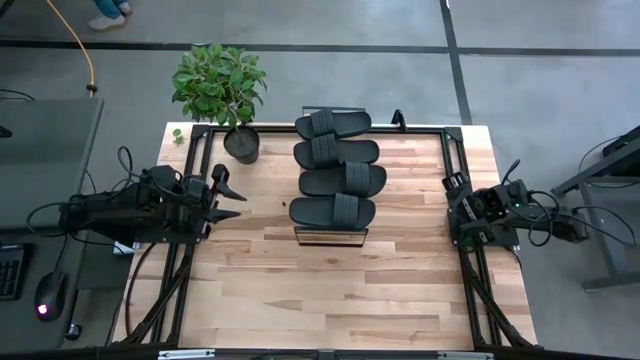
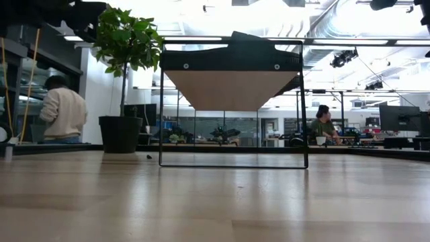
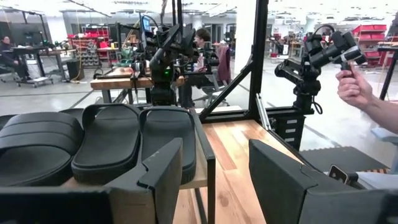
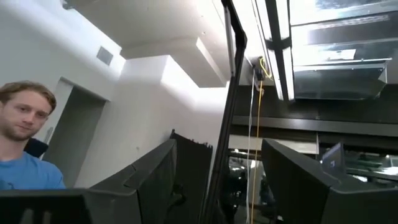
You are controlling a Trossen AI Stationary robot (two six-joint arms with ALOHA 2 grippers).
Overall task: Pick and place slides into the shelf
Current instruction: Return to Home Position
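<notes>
Wooden table, four black ribbed slides atop shelf, left gripper released, right gripper released

A pale butcher-block surface stands on a grey concrete floor crossed by dark seams. A leafy potted plant sits at the surface's far left corner. Beyond its left edge, a dark desk carries a keyboard and a mouse. Strip lights and exposed ducts run across a bright ceiling. In the open hall behind, red storage racks line the far side, and a person in a cream top stands at the left.
</notes>
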